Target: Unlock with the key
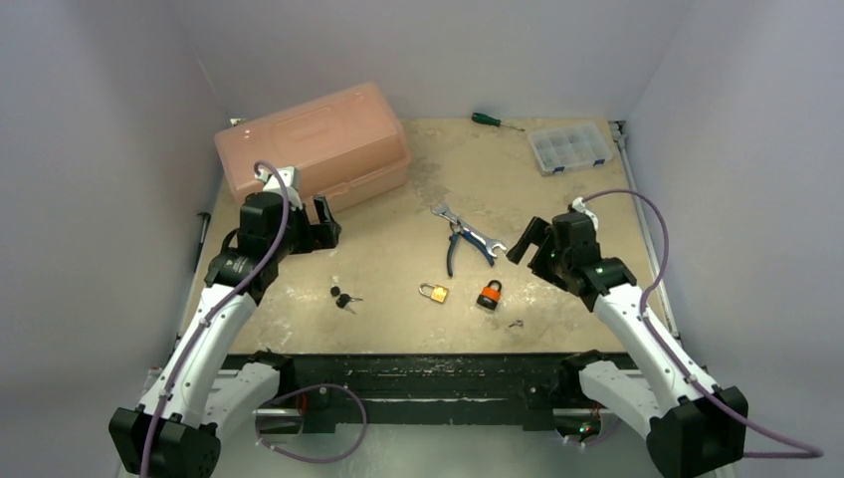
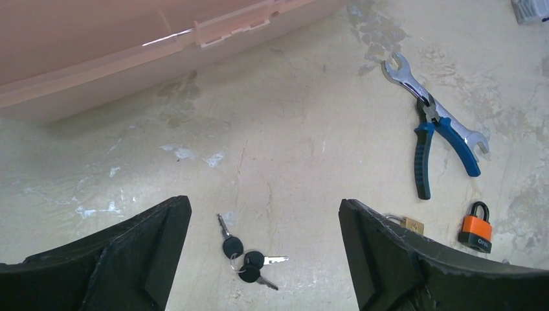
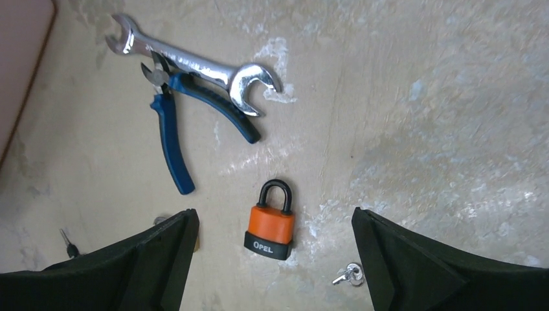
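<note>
Orange padlock with black base, brass padlock, black-headed keys, blue-handled pliers, pink box

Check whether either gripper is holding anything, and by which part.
Nothing is held. The left gripper and the right gripper are both open and empty; the keys and the orange padlock lie untouched.

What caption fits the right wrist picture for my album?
Right pincer, open, looks down at the orange padlock and a small key nearby.
</note>
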`<state>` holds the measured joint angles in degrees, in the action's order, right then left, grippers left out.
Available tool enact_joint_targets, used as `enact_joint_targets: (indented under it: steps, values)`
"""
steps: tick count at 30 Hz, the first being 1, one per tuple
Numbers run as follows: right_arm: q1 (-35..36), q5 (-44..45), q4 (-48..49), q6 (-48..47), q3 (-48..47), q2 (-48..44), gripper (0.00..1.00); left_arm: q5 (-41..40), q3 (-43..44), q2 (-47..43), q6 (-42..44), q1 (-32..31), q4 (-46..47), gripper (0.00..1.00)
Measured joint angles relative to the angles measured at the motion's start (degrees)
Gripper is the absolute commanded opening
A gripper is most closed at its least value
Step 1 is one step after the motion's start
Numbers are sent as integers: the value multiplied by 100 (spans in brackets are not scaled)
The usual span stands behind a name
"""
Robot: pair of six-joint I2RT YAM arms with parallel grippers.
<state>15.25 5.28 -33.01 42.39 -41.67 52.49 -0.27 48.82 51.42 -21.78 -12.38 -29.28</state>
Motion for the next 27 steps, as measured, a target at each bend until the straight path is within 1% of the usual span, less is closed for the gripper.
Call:
enact_joint_targets:
  steps: [5,7,10,15,19,23,27]
  values:
    - [280,22,-63,221,133,393,90,249,0,144,39,-2,22,88]
    - [317,55,-136,310,256,463,88,341,-13,175,42,-2,74,87]
    - [367,122,-304,437,424,420,81,459,-46,229,48,-2,149,86]
    - [476,120,-610,758,828,192,77,540,-85,271,52,-2,162,84]
    - [533,122,-841,933,1043,125,65,562,-85,271,57,-2,186,84]
    - [538,129,-866,944,1054,179,61,562,-85,271,57,-2,186,83]
    - [538,125,-857,918,1056,341,61,560,-85,271,57,-2,186,83]
